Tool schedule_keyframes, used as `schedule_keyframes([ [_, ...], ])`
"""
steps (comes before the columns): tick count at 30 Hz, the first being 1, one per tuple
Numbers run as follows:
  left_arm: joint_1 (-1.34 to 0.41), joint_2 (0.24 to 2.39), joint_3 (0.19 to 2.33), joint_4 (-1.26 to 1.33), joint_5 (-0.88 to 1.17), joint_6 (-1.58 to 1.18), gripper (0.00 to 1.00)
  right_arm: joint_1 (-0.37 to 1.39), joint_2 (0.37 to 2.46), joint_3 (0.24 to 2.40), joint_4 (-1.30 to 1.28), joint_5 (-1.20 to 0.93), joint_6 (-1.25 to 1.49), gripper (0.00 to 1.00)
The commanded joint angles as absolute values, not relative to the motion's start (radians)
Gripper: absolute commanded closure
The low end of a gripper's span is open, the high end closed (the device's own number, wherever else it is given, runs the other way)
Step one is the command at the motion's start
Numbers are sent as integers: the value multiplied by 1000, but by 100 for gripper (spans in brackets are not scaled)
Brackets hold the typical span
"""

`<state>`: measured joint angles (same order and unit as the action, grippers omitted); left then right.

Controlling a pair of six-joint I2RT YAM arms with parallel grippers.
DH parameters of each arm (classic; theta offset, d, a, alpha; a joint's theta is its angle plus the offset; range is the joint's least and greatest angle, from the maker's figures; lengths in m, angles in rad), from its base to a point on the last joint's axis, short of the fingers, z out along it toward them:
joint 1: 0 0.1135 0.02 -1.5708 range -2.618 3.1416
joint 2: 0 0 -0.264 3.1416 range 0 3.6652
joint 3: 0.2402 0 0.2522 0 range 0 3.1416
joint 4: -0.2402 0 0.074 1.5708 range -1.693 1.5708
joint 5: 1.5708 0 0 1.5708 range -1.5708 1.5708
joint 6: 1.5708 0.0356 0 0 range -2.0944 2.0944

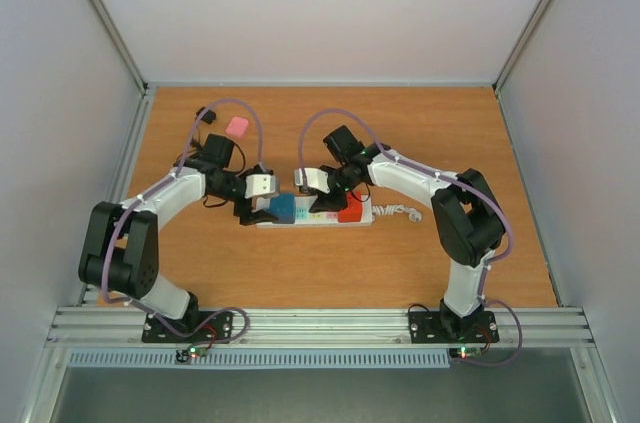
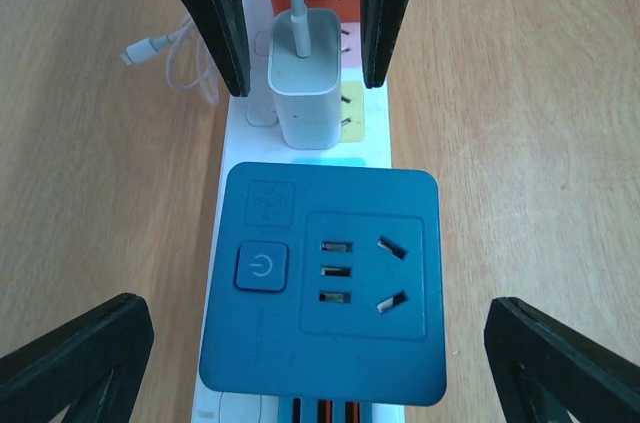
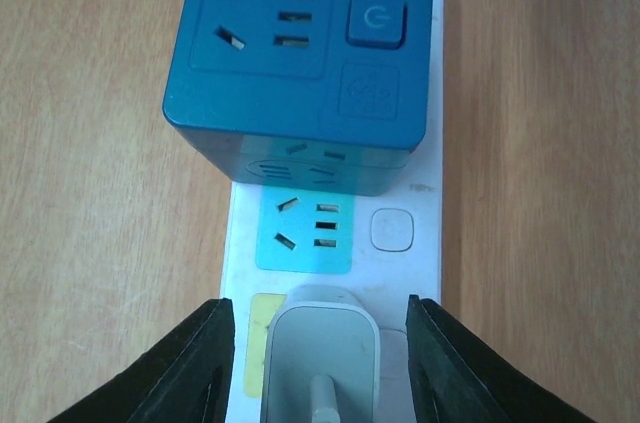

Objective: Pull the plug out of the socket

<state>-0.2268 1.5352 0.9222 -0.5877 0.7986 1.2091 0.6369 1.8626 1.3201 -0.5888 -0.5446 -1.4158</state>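
Observation:
The socket is a long white power strip [image 1: 318,220] lying across the table. A white charger plug [image 3: 320,358] with a white cable sits in its yellow outlet, also seen in the left wrist view [image 2: 305,93]. My right gripper [image 3: 318,343] is open and straddles this plug, with a gap on each side. A blue cube adapter [image 2: 320,283] sits on the strip beside it. My left gripper [image 2: 320,348] is open, its fingers [image 2: 80,363] wide on either side of the blue cube. In the top view both grippers, left [image 1: 262,208] and right [image 1: 318,205], are low over the strip.
An orange adapter [image 1: 350,211] sits on the strip's right end, beyond the plug. The strip's curly white cord [image 1: 400,211] trails right. A pink block [image 1: 237,127] and a small black object [image 1: 203,113] lie at the back left. White walls enclose the wooden table [image 1: 330,273].

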Motion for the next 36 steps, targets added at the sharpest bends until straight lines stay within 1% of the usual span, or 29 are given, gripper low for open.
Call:
schedule_keyframes([
  [1, -237, 1558, 933, -573, 823, 1246, 8, 649, 1884, 1344, -622, -504, -1427, 52],
  [5, -244, 1575, 935, -554, 825, 1243, 11, 653, 1887, 1342, -625, -482, -1414, 54],
  [9, -251, 1590, 942, -549, 825, 1245, 12, 659, 1890, 1342, -627, -467, -1408, 59],
  [12, -252, 1595, 940, -542, 825, 1248, 16, 667, 1894, 1342, -626, -460, -1405, 64],
  [17, -254, 1610, 943, -555, 827, 1259, 23, 676, 1908, 1344, -621, -438, -1382, 67],
  [28, -257, 1591, 923, -503, 838, 1247, 45, 676, 1919, 1336, -621, -422, -1383, 80],
  [33, -256, 1603, 961, -562, 891, 1240, 57, 676, 1926, 1336, -621, -408, -1400, 85],
  [36, -256, 1600, 971, -570, 928, 1225, 61, 676, 1930, 1341, -622, -402, -1396, 87],
])
